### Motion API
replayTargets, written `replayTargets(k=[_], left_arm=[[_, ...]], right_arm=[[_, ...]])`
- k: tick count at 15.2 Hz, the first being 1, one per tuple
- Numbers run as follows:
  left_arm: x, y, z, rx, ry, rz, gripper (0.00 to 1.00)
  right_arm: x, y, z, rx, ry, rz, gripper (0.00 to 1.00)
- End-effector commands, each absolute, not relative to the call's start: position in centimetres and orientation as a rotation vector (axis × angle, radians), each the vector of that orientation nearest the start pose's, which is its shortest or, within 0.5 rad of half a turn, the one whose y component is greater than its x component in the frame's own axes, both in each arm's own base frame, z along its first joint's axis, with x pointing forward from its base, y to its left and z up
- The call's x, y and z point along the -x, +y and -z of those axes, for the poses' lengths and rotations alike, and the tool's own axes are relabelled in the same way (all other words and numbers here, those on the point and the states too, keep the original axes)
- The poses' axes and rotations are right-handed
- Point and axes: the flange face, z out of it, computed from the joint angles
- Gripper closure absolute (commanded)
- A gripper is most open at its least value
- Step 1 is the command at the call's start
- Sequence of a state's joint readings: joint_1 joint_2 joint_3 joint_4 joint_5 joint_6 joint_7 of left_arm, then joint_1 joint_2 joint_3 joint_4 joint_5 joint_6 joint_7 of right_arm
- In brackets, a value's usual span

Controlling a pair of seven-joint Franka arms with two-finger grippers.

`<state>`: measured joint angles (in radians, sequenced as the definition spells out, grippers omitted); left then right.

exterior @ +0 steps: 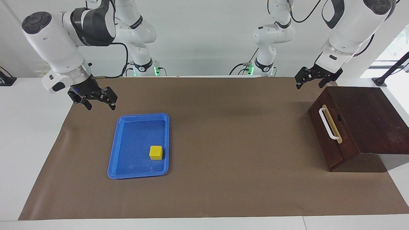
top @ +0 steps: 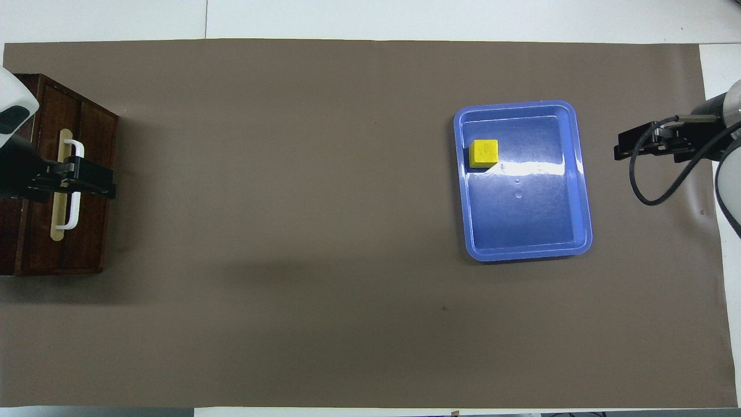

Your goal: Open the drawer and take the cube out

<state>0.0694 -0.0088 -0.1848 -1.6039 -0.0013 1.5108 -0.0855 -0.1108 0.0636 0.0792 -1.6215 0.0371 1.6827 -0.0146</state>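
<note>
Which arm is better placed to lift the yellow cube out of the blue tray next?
Right. The right gripper hangs open over the mat beside the tray that holds the cube. The left gripper is open above the closed drawer at the table's other end.

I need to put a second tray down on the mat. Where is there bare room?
The widest bare stretch of the brown mat lies between the blue tray and the drawer. The strip along the mat's edge farthest from the robots is bare too. Inside the tray, the part nearer the robots than the cube is free.
</note>
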Motion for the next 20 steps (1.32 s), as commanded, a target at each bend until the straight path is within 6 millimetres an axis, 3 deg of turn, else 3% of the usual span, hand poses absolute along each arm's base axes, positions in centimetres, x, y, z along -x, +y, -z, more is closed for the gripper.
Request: replayTargets(k=[1,4,15,20], left_arm=[[-54.0,-6.3,-60.6,3.091,0.069,-0.098,0.0],[-53.9,-5.8,-60.4,3.089,0.06,-0.098,0.0],[-54.0,-5.6,-60.4,3.094,0.05,-0.094,0.0],[-53.9,-5.5,-60.3,3.099,0.05,-0.103,0.0]], right_arm=[[-55.5,-1.9,-60.1,3.125,-0.069,-0.058,0.0],[-54.2,-2.2,-62.2,3.122,-0.085,-0.116,0.0],[-54.0,-3.5,-60.6,3.128,-0.053,-0.207,0.0],[-54.1,-3.7,-60.7,3.151,-0.054,-0.196,0.0]])
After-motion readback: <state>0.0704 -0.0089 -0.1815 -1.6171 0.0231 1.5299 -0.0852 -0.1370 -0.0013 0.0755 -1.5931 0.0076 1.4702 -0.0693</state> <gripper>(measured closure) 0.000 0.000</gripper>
